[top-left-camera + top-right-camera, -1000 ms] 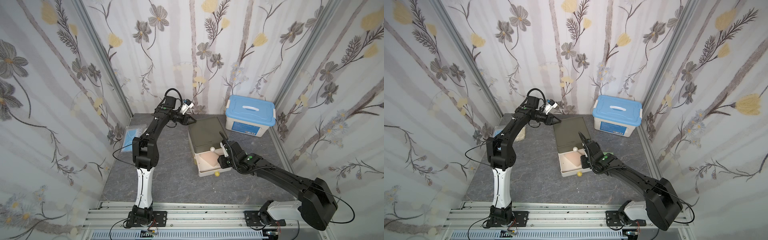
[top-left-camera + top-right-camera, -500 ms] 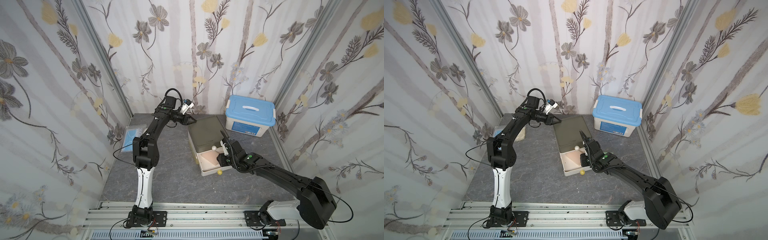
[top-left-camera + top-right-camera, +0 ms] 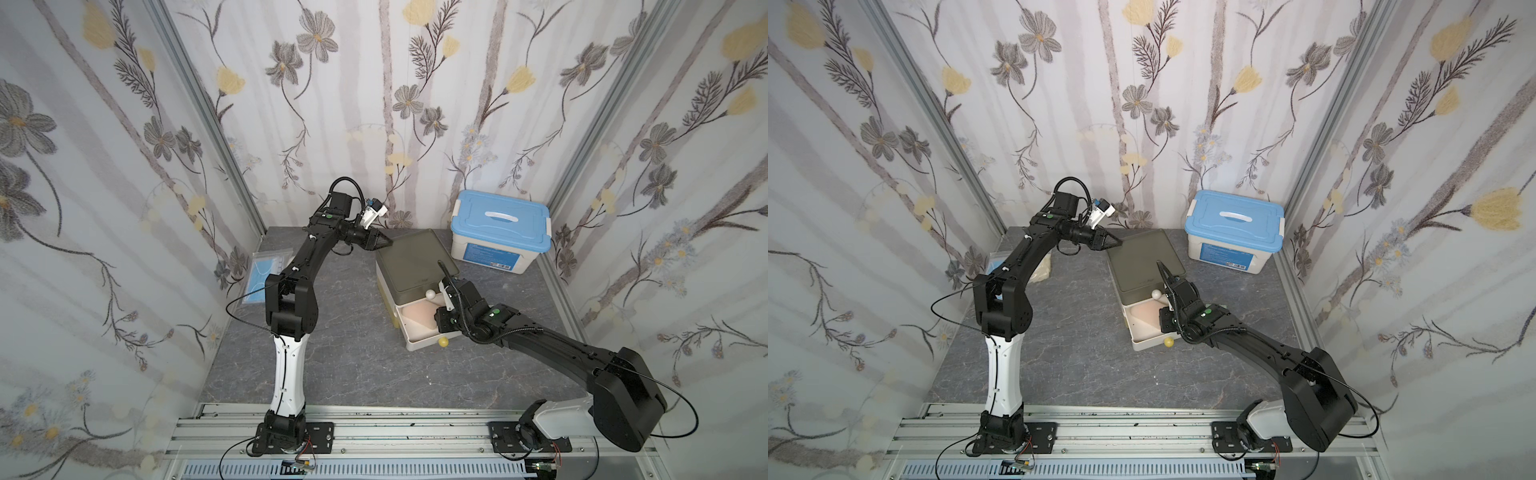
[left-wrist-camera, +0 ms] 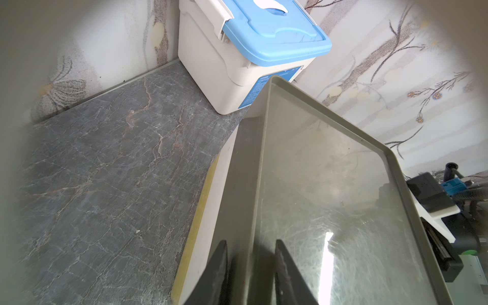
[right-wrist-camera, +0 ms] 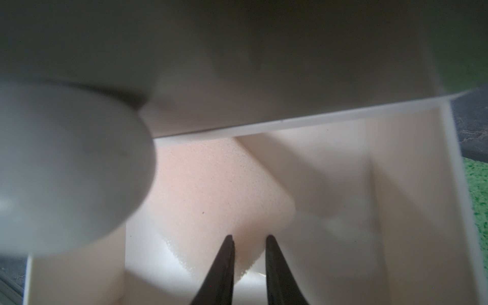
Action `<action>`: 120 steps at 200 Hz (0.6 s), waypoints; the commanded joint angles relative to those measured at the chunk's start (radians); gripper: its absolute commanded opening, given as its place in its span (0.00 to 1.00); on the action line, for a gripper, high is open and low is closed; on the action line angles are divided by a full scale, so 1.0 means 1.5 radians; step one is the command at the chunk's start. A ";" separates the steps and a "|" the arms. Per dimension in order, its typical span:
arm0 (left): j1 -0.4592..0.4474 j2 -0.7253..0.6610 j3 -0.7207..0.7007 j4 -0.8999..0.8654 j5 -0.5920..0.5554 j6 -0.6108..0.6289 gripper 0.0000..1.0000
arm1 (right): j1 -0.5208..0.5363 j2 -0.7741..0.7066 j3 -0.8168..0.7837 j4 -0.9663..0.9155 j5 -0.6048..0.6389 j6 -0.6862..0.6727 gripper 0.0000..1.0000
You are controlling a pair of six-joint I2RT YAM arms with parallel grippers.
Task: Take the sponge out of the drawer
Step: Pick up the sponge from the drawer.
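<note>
Right jaws are seen lowered inside the open drawer (image 3: 423, 343), their dark fingertips (image 5: 227, 253) drawn close together over the pink sponge (image 5: 211, 190) near its edge. Little room is left around the jaws. The drawer's white side wall (image 5: 412, 211) is raised on one flank. The sponge's far end is overhung by the front of the upper drawer, and that drawer's blurred round knob (image 5: 66, 171) is shown close beside the wrist camera. Bare drawer floor is shown between the sponge and the side wall, and a green rough-textured thing (image 5: 475, 192) is glimpsed just outside that wall. In both top views the sponge is seen lying flat in the drawer, toward the left arm's side and partly hidden by the right arm (image 3: 540, 345). The drawer's own yellowish knob (image 3: 444, 341) is seen projecting from its front over the bench (image 3: 353, 361). Left jaws are clamped on the raised rim at a rear corner of the drawer unit (image 3: 415, 259), with one fingertip (image 4: 219, 272) set outside the rim and one inside it. A blue-lidded box (image 3: 500, 235) is placed near the unit's far side. A clear packet with blue contents (image 3: 268, 270) is laid against the left wall, well apart from the drawer. Open grey marbled bench is left in front of the drawer and between the arms. Three sides are closed by floral-papered walls, and both arm bases are carried on a metal rail (image 3: 374, 428) along the front.
</note>
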 commanded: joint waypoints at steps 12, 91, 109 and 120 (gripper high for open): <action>0.002 0.005 -0.006 -0.065 -0.066 0.024 0.31 | 0.000 0.002 0.015 0.031 0.026 -0.001 0.10; 0.004 0.009 -0.008 -0.059 -0.066 0.021 0.31 | 0.004 -0.037 0.066 -0.039 0.043 -0.016 0.00; 0.004 0.008 -0.008 -0.060 -0.067 0.022 0.31 | 0.006 -0.042 0.070 -0.057 0.050 -0.021 0.00; 0.004 0.009 -0.009 -0.059 -0.067 0.022 0.31 | 0.007 -0.046 0.070 -0.067 0.054 -0.021 0.00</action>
